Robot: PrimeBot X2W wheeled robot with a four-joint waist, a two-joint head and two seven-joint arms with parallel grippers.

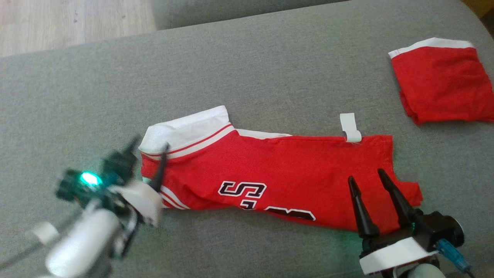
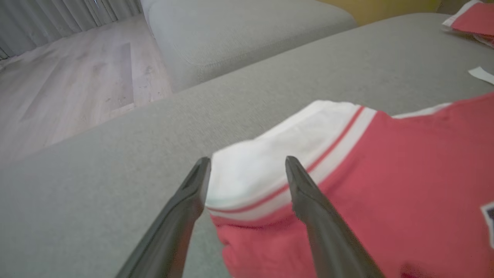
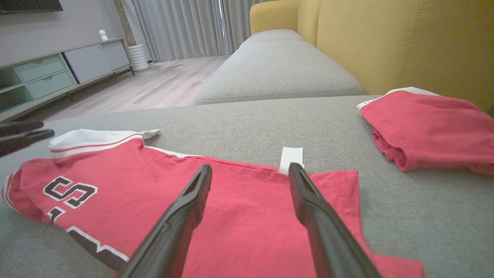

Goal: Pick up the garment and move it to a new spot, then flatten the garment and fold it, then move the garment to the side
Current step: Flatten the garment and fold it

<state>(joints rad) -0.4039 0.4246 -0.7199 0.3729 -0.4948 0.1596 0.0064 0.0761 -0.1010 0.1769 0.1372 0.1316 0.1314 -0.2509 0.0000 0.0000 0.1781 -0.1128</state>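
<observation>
Garment-folding scene on a grey sofa cushion (image 1: 247, 69). The garment (image 1: 270, 181), a red jersey with dark outlined lettering, lies folded into a long strip across the near middle of the cushion. Its white striped band (image 1: 189, 133) is at the left end and its uneven red edge is at the right end. A white tag (image 1: 350, 127) projects from the far edge of the strip and rests flat on the cushion. The left gripper (image 1: 151, 143), blurred in the head view, stands at the left end of the strip with its fingers spread wide. In the left wrist view the corner of the white band shows between them, and nothing is clamped. The right gripper (image 1: 365, 174) is over the right end, likewise released, with its fingers parted and pointing toward the far edge. Red cloth shows between and beneath them, but whether the tips touch it cannot be told. A second red piece (image 1: 440, 81), folded and edged in white, lies at the far right of the cushion, well apart from the garment. Beyond the cushion are a yellow backrest (image 3: 405, 46) on the right, a wooden floor (image 1: 69, 23) on the far left, grey curtains (image 3: 181, 27) and a low cabinet (image 3: 50, 73).
</observation>
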